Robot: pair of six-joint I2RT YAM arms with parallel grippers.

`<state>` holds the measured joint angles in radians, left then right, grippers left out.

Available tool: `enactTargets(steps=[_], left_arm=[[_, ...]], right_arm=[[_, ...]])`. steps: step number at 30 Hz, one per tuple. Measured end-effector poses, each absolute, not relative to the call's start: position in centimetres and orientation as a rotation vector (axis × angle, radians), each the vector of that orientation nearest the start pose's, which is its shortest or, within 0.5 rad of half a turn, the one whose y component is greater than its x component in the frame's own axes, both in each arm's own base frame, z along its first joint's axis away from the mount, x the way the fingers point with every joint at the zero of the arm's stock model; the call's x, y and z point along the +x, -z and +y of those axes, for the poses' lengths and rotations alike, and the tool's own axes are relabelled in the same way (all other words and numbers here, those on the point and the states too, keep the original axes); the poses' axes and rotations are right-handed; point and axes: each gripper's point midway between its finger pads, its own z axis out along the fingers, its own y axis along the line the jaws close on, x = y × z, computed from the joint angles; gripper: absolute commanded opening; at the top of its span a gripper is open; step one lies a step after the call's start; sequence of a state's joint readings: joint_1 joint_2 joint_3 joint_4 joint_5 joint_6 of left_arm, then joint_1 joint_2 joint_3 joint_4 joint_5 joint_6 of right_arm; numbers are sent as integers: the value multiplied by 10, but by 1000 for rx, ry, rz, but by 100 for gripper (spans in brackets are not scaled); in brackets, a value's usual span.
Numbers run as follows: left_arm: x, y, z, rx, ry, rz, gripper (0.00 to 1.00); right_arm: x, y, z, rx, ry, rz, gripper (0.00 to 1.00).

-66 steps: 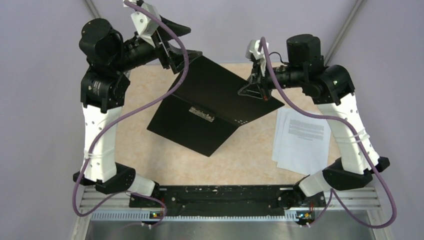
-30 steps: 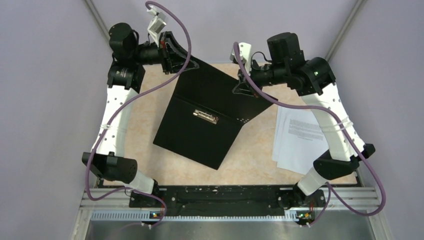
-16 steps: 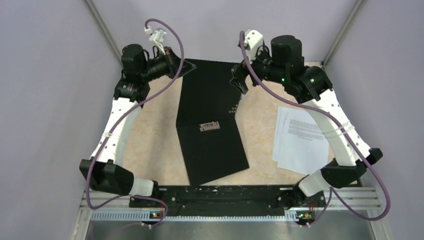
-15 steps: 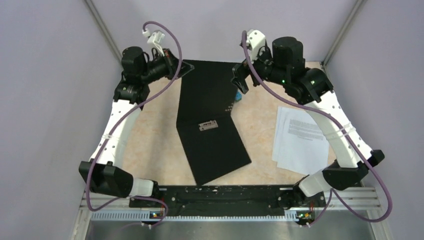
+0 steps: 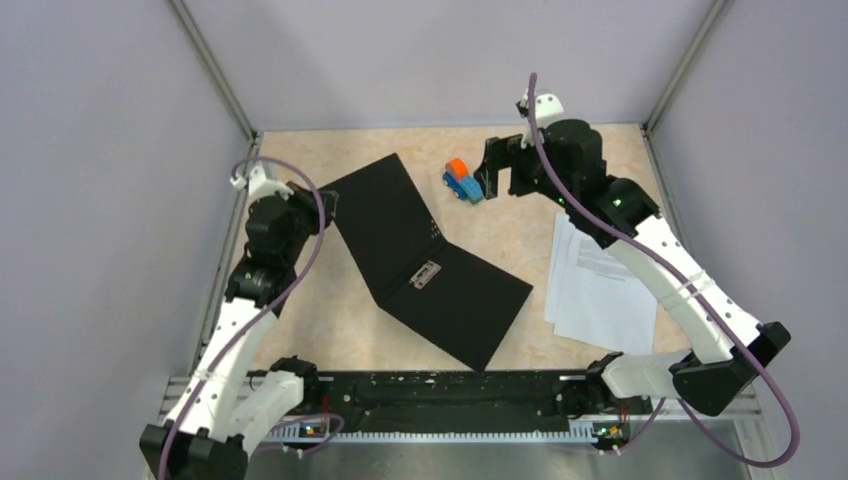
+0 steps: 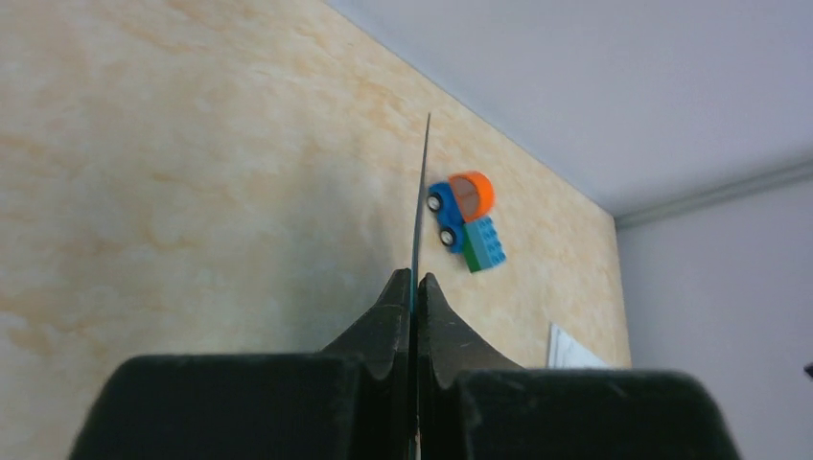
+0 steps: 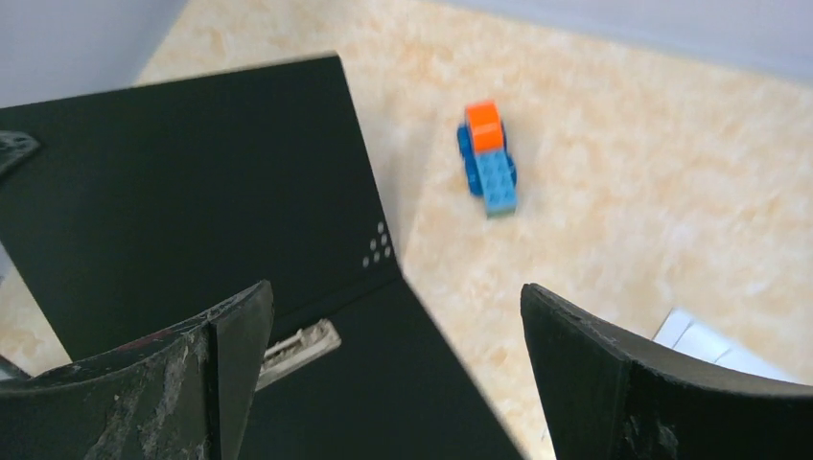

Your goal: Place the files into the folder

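Note:
The folder (image 5: pixel 400 230) hangs open from my left gripper, black inside up, with its metal clip (image 5: pixel 425 274) near the fold. My left gripper (image 5: pixel 325 200) is shut on the far left corner of its left flap. In the left wrist view the flap shows as a thin edge (image 6: pixel 419 192) pinched by the left gripper (image 6: pixel 414 280). My right gripper (image 5: pixel 497 175) hangs open above the table, right of the folder, holding nothing. In the right wrist view the right gripper (image 7: pixel 396 302) stands wide over the folder (image 7: pixel 192 192). The files (image 5: pixel 600 295), white sheets, lie at the right.
A small blue-and-orange toy truck (image 5: pixel 462 181) stands on the table just left of my right gripper, beyond the folder's far corner. It also shows as a truck (image 7: pixel 487 158) in the right wrist view. Grey walls close in the table on three sides.
My right gripper has opened and let go of the folder. My left arm has pulled the folder's flap nearer and leftward, turning the folder, which now hangs open.

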<state>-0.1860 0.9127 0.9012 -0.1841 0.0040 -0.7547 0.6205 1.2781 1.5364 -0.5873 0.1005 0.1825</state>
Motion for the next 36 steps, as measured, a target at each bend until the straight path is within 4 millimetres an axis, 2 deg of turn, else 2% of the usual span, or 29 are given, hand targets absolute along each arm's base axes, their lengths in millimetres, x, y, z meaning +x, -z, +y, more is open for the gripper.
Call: enactTargets(steps=[2,5,9,10,11,12,15,16,17,21,24,27,30,32,34,36], left_arm=[[320,-279,-77,-603,610,1712,0],[304,-258,-68,-686,538,1667,0],[292,-253,-69,-739,479,1605,0],[291,-254,-70,-746,473,1597,3],[291,-254,-69,-761,462,1588,14],[290,-253,-69,-776,454,1583,29],[286,-241,-64,-823,398,1602,85],[284,-237,-62,-834,378,1615,95],[282,-232,-59,-845,353,1626,98],[271,-224,-44,-877,267,1649,99],[266,-237,-35,-872,228,1631,98],[271,-253,-32,-800,162,1631,98],[294,-258,-42,-704,105,1697,92],[322,-250,-56,-635,119,1792,81],[352,-233,-73,-562,179,1911,69],[375,-203,-96,-468,253,2065,58]], right_arm=[[322,-342,218,-318,-450,1955,97],[318,-303,218,-277,-450,2050,97],[312,-262,217,-230,-450,2145,97],[310,-253,216,-222,-447,2167,97],[309,-246,215,-212,-446,2184,97],[307,-238,214,-203,-446,2199,96],[301,-217,213,-175,-450,2238,96],[299,-211,212,-165,-457,2247,96],[296,-204,212,-158,-461,2260,96],[285,-176,208,-112,-475,2311,95],[277,-155,204,-64,-473,2348,94],[269,-135,197,4,-462,2378,92],[261,-114,188,86,-441,2403,88],[259,-104,181,137,-414,2412,86],[256,-94,172,200,-373,2413,83],[254,-87,163,259,-337,2405,80]])
